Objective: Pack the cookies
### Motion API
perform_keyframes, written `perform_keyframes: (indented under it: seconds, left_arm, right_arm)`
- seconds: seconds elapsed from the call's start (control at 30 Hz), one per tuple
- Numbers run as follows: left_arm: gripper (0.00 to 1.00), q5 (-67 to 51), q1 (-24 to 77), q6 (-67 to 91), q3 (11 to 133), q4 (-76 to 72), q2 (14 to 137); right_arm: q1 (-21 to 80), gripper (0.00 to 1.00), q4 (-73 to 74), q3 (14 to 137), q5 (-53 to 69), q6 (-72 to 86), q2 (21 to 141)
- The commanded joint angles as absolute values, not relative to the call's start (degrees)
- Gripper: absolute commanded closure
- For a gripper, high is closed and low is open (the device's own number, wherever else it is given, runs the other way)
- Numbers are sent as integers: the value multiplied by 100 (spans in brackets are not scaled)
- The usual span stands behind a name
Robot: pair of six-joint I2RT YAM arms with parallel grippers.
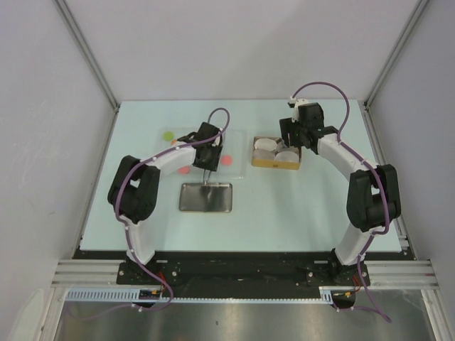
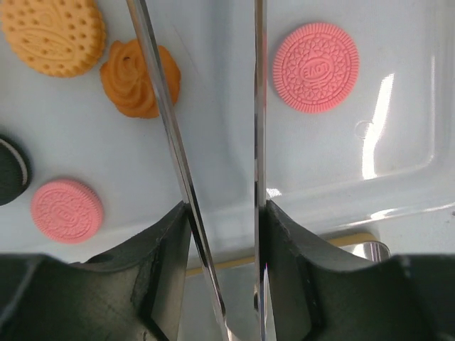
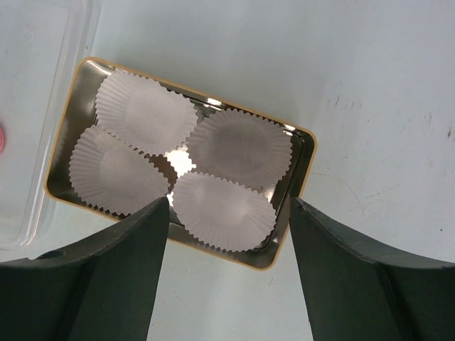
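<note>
The cookies lie in a clear plastic tray (image 1: 242,155). In the left wrist view I see a round orange biscuit (image 2: 53,35), an orange swirl cookie (image 2: 138,78), two pink sandwich cookies (image 2: 315,67) (image 2: 66,211) and a black one (image 2: 11,170) at the left edge. In the top view a green cookie (image 1: 168,135) lies at the tray's far left. My left gripper (image 1: 208,158) (image 2: 226,209) is shut on metal tongs (image 2: 160,92), whose blades stand apart above the tray. My right gripper (image 1: 295,135) (image 3: 227,206) is open and empty above a gold-rimmed tin (image 3: 302,177).
The tin (image 1: 277,163) holds several white fluted paper cups (image 3: 146,114), all empty. A flat metal lid (image 1: 206,197) lies on the table in front of the clear tray, below the tongs (image 1: 207,179). Walls close in the table on three sides.
</note>
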State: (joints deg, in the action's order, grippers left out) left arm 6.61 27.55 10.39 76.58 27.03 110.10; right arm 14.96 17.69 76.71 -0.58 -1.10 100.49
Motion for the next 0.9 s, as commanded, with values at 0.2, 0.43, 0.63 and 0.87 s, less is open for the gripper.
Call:
perform_keyframes:
  seconds: [0.2, 0.43, 0.63, 0.87]
  left_arm:
    - [52, 326, 2646, 247, 7620, 2786, 9756]
    - [58, -316, 2365, -263, 7418, 2979, 9343]
    - [60, -369, 2276, -772, 7260, 3076, 9185]
    - [57, -431, 2241, -1265, 7005, 3050, 8965]
  right_arm:
    - [1468, 28, 1608, 7638, 132, -114, 9765]
    - [1441, 28, 1565, 7541, 193, -97, 9694]
    - [1433, 28, 1582, 7506, 255, -88, 9624]
    - [1424, 28, 1529, 7427, 343, -70, 9598]
